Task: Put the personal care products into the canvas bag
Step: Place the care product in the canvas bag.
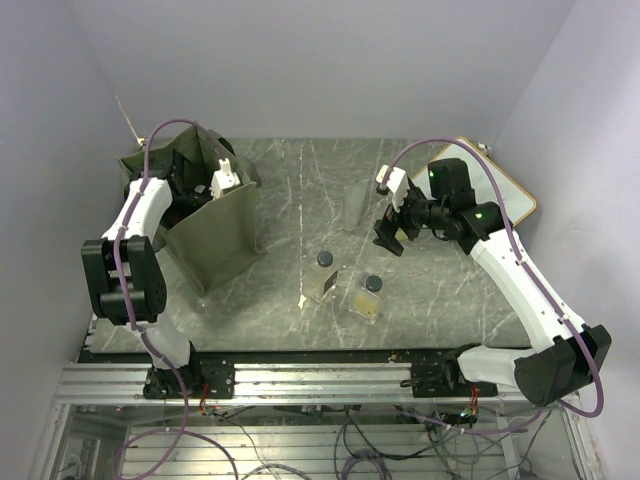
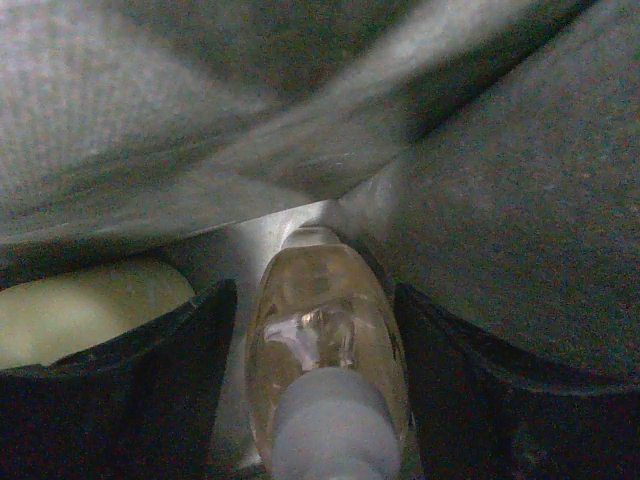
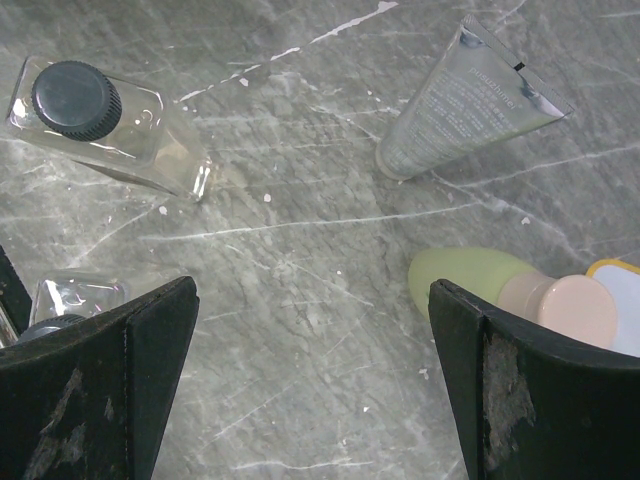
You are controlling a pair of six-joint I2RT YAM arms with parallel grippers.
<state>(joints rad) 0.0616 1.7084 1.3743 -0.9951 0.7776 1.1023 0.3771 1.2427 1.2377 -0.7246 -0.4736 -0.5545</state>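
The olive canvas bag (image 1: 215, 235) stands at the left. My left gripper (image 2: 315, 300) is deep inside it, open around an orange translucent bottle (image 2: 325, 330) with a grey cap. A cream bottle (image 2: 85, 310) lies beside it in the bag. My right gripper (image 3: 310, 330) is open and empty above the table, and in the top view it (image 1: 388, 238) hangs at centre right. Beneath it lie two clear square bottles with dark caps (image 3: 110, 125) (image 3: 75, 295), the grey tube (image 3: 465, 100) and a yellow-green bottle (image 3: 470, 275).
The wood-framed whiteboard (image 1: 510, 190) lies at the far right behind my right arm. The square bottles (image 1: 323, 275) (image 1: 370, 297) sit mid-table, and the tube (image 1: 355, 205) lies behind them. Walls close in the left, right and back.
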